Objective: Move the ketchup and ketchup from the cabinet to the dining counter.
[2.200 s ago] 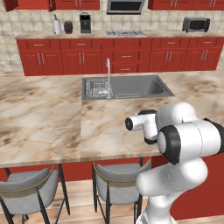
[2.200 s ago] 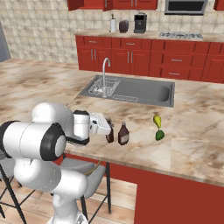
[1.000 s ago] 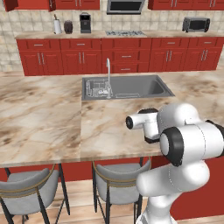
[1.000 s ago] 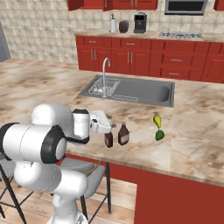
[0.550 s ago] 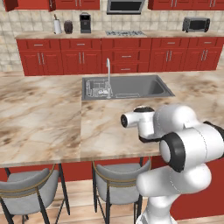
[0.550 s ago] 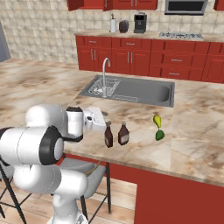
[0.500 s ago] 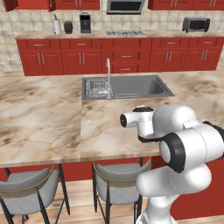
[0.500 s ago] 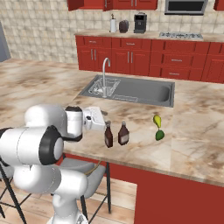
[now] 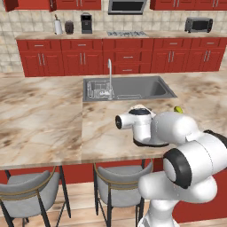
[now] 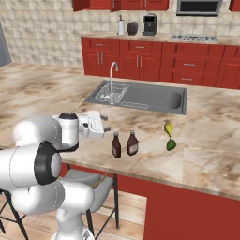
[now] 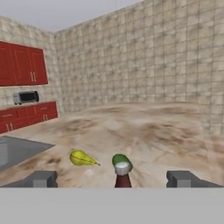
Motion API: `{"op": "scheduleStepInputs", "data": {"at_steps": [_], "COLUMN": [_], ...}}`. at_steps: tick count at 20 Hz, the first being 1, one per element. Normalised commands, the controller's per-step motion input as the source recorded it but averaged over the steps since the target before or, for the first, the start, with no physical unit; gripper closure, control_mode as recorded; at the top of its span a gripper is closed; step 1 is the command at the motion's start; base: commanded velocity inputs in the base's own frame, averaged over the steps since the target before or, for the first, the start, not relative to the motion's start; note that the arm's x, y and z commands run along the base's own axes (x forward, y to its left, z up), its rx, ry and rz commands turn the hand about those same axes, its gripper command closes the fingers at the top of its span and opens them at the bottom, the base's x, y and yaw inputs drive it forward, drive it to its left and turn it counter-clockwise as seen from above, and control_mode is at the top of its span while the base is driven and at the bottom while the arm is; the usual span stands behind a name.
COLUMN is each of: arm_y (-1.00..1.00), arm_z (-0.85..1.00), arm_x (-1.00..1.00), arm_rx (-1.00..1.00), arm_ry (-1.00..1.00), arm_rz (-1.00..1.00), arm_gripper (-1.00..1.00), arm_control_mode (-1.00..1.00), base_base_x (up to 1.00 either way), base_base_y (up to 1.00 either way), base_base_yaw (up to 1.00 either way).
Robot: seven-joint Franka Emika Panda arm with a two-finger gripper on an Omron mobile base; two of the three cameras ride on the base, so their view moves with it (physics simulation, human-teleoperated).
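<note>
Both ketchup bottles (image 10: 124,144) stand upright and close together on the dining counter (image 10: 42,101), near its front edge, their long axes vertical, with the sink (image 10: 140,97) behind them and a yellow and a green fruit (image 10: 169,137) off to one side; the end effector (image 10: 106,123) hovers just beside the nearer bottle (image 10: 116,145), level with its top, released, jaws spread wide and grasping nothing. In the hand view that bottle's cap (image 11: 122,168) sits centred low between the fingertips (image 11: 42,179), straight ahead; judging from this, both bottles are delivered, and a straight pull-back should clear them without a knock.
</note>
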Motion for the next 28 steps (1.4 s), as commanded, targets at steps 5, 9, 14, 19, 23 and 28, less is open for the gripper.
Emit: {"op": "scheduleStepInputs", "data": {"at_steps": [5, 9, 14, 19, 23, 28], "arm_y": [0.28, 0.29, 0.34, 0.36, 0.36, 0.34], "arm_z": [0.16, 0.25, 0.27, 0.26, 0.26, 0.20], "arm_x": [-0.23, -0.15, -0.14, -0.15, -0.16, -0.23], "arm_rx": [0.05, 0.01, 0.00, 0.00, 0.00, 0.00], "arm_ry": [-0.13, -0.04, 0.07, 0.19, 0.21, 0.19], "arm_rz": [0.02, 0.05, 0.04, 0.03, 0.01, 0.02], "arm_gripper": [-1.00, -1.00, -1.00, -1.00, -1.00, -1.00], "arm_control_mode": [-1.00, -1.00, -1.00, -1.00, -1.00, -1.00], "base_base_x": [0.00, 0.00, 0.00, 0.00, 0.00, 0.00], "base_base_y": [0.00, 0.00, 0.00, 0.00, 0.00, 0.00], "base_base_yaw": [0.00, 0.00, 0.00, 0.00, 0.00, 0.00]}}
